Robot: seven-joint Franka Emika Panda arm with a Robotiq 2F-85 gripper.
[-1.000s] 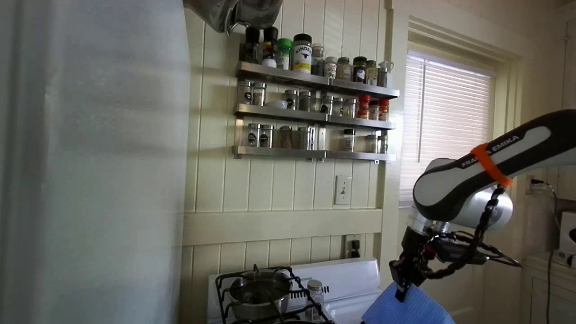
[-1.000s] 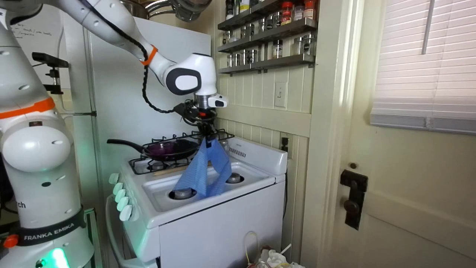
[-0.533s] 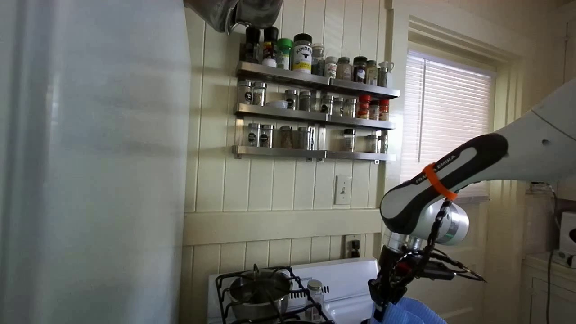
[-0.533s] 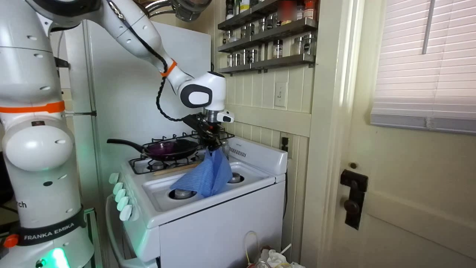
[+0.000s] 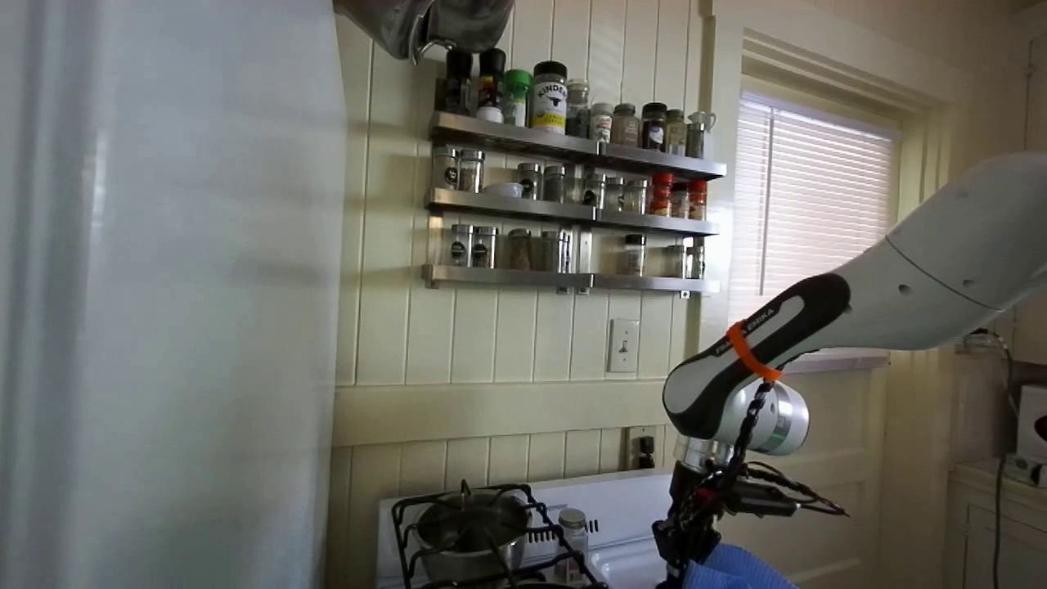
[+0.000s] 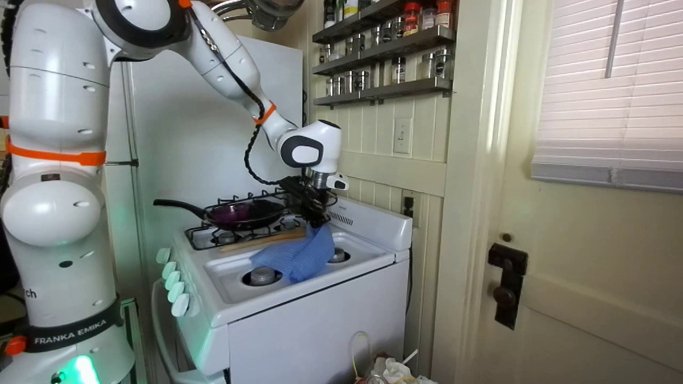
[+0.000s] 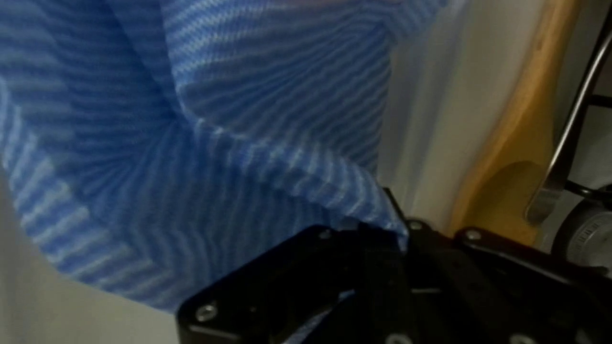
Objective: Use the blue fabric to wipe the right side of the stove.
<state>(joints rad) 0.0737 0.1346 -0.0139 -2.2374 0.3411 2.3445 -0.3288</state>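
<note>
On the stove [image 6: 312, 314], free room above one front burner [image 6: 262, 276], skillet [image 6: 253, 216] beyond.

The arm [image 6: 58, 112] was mainly of white colour, with rounded joints [image 6: 50, 213] and black-edged caps [image 6: 306, 154]. Orange bands [image 6: 58, 157] encircled it, and a braided black cable [image 5: 746, 429] ran alongside. A dark collar [image 6: 74, 342] bore white letters [image 6: 70, 332], "FRANKA EMIKA". The gripper [image 7: 398, 236] was black, with silvery screws [image 7: 206, 313].

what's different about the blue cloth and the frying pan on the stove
The blue cloth is blue with fine stripes; the frying pan is dark. The blue cloth is creased and bunched; the frying pan is round with a long handle. The gripper pinches the blue cloth; nothing grips the frying pan. Both are on the stove.
</note>
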